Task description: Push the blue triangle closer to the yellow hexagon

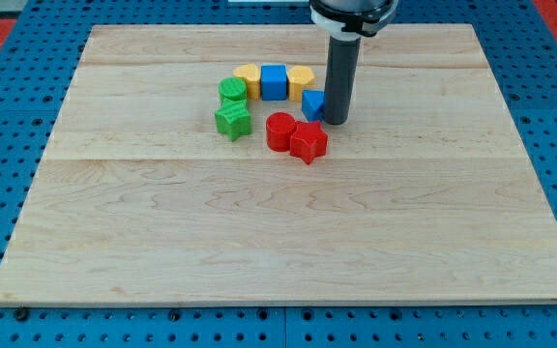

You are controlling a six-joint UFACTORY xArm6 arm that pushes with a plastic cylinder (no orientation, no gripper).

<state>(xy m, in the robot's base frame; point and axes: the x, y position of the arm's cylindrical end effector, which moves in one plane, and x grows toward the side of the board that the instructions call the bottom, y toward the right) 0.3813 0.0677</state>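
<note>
One blue triangle sits just below the yellow hexagon on the bench. My tip touches its right side, set for pushing; no end effector jaws, nothing grasped.

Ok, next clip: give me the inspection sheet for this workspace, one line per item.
Surface: pale wooden board, flat, planks running across the view.
Job's things: blue triangle right beside my tip, on its left in the view; yellow hexagon just above the triangle, close to it.
Clutter: blue cube, another yellow block, two green blocks, red cylinder and red star-like block, all clustered around the board's upper middle.
Pincer: none fitted; only the dark rod.
Cables: nothing seen.
Surroundings: blue perforated base, red patches at the top corners.
</note>
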